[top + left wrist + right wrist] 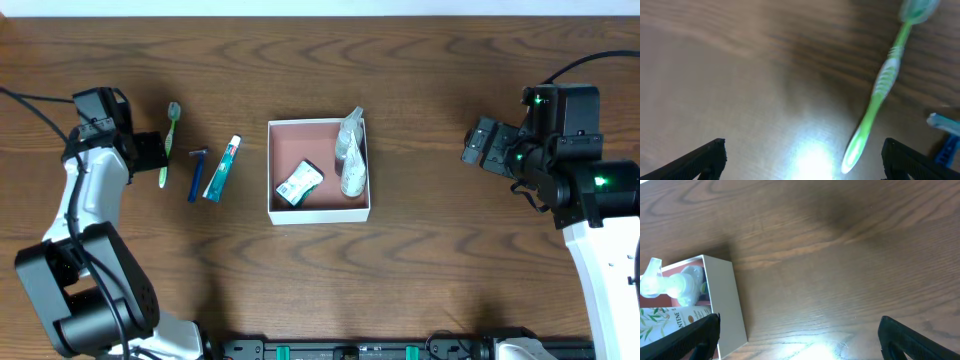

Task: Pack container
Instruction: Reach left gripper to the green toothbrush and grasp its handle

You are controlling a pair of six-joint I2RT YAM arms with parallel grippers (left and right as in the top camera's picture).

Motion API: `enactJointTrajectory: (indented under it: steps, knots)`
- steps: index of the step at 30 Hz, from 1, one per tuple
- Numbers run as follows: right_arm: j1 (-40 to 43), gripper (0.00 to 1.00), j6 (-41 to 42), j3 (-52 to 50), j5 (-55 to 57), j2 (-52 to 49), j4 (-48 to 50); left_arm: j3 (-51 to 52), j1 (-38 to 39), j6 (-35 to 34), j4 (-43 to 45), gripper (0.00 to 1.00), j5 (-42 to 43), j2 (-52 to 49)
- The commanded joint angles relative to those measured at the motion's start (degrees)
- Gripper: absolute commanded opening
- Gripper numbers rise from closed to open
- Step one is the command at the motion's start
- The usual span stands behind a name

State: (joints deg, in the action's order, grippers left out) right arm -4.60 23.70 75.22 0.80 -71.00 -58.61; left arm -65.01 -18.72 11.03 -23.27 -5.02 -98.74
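Overhead on a brown wooden desk (440, 250): near the middle, a square, shallow container (295, 143), white outside, reddish-pink inside, open on top. Inside, 3 things: a clear pump bottle (351, 155) and a bottle with a leaf-print label along the wall nearest the right arm, and a small green-and-white packet (299, 184) just beside them, towards the opposite wall. Outside, on the left arm's side, 3 toiletries in a row on the desk: a toothpaste tube (222, 168) nearest the container, then a blue razor (196, 172), then a green toothbrush (168, 145). Left hand (150, 152) released, fingers spread wide, just beside the toothbrush, grasping nothing. Right hand (478, 146) likewise released, well apart from the container.
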Motion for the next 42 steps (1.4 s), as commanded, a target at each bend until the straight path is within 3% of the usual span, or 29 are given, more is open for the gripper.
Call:
enactJointTrajectory:
  steps: [1,15,24,33,42]
  knots:
    - [0.46,0.98,0.70,0.04,-0.20,0.24,0.04,-1.66,0.26,5.92,2.16,0.98,6.51,-0.66]
    - [0.46,0.99,0.70,0.04,-0.20,0.24,0.04,-1.64,0.28,6.32,7.10,0.97,10.27,-9.75]
    - [0.46,0.99,0.70,0.04,-0.20,0.24,0.04,-1.64,0.31,6.51,9.75,0.74,10.43,-12.94]
    - [0.46,0.99,0.70,0.04,-0.20,0.24,0.04,-1.64,0.31,6.49,10.14,0.72,10.45,-16.39]
    - [0.46,0.99,0.70,0.04,-0.17,0.24,0.04,-1.66,0.31,6.10,10.27,0.34,10.47,-16.44]
